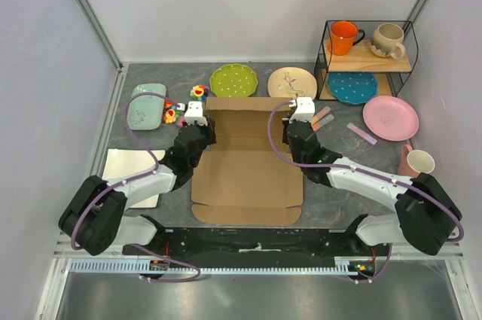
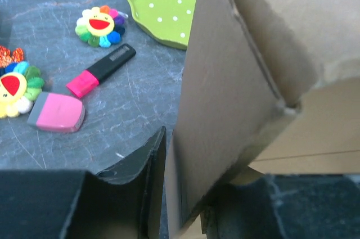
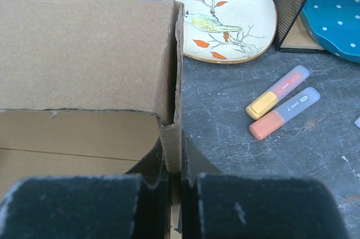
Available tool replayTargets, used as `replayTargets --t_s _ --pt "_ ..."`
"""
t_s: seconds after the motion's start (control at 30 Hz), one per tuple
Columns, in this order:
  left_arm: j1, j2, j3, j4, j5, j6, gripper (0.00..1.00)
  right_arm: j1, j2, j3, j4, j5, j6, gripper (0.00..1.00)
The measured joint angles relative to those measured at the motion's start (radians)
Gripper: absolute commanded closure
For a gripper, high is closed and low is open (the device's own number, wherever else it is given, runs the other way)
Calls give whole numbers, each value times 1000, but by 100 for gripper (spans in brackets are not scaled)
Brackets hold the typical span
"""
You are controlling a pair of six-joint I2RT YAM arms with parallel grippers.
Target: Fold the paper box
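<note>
Black fingers of the right end effector (image 3: 175,163) sit closest, pinched tight on the upright right wall of the paper box (image 1: 247,169). Across it, the left end effector (image 2: 188,168) straddles the raised left wall with its jaws parted, a thin gap showing beside the cardboard. The box lies mid-tabletop (image 1: 166,79) between both arms, back wall standing, front flap flat toward the bases. Beyond it sit a green dotted plate (image 1: 233,79) and a bird plate (image 1: 292,81); two highlighters (image 3: 285,113) lie to its right.
</note>
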Motion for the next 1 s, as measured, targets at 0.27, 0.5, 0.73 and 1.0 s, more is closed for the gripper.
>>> replayTargets --t_s 0.27,0.5,0.73,1.0 --pt "-8 -7 -36 -36 1 -15 98 2 0 0 1 -11 -11 100" --pt "-8 21 -39 10 0 -10 98 2 0 0 0 -19 -11 71" --pt "-8 131 -38 121 -30 4 98 0 -6 0 2 -80 45 32" --pt "-8 208 -21 195 -73 38 98 0 -95 0 -116 -180 84 12"
